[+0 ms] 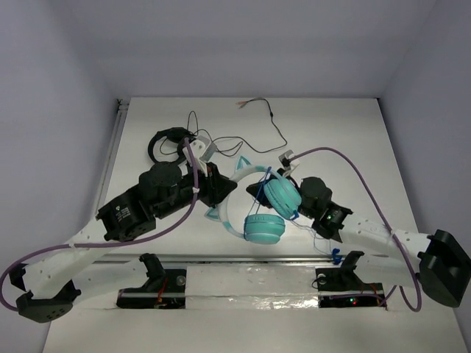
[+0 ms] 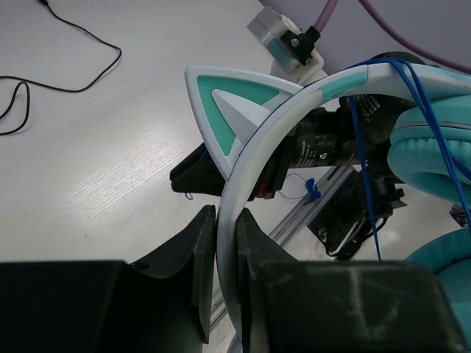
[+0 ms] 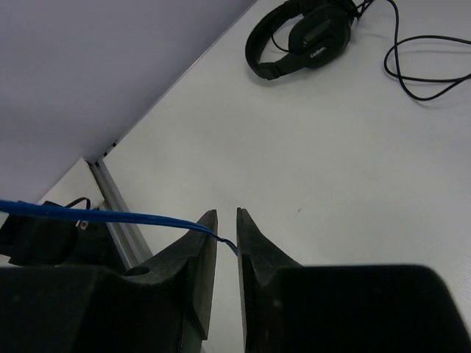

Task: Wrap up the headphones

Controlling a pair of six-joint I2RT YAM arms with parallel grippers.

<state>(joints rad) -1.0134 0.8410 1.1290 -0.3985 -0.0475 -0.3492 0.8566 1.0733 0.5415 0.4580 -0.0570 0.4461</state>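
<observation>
The headphones (image 2: 246, 162) are held above the table (image 1: 331, 132), with the headband clamped between the left jaws. Beyond those jaws, several strands of the cable (image 3: 110, 213) cross the band and ear cup. The right jaws are part open around the cable's free run. Judge the wrapping partly done: you must still wind in the remaining slack and secure the end.

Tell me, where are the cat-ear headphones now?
In the top view the headphones are near the table centre, between both arms; the left gripper clamps their headband, the right gripper has their blue cable between its part-open jaws.
</observation>
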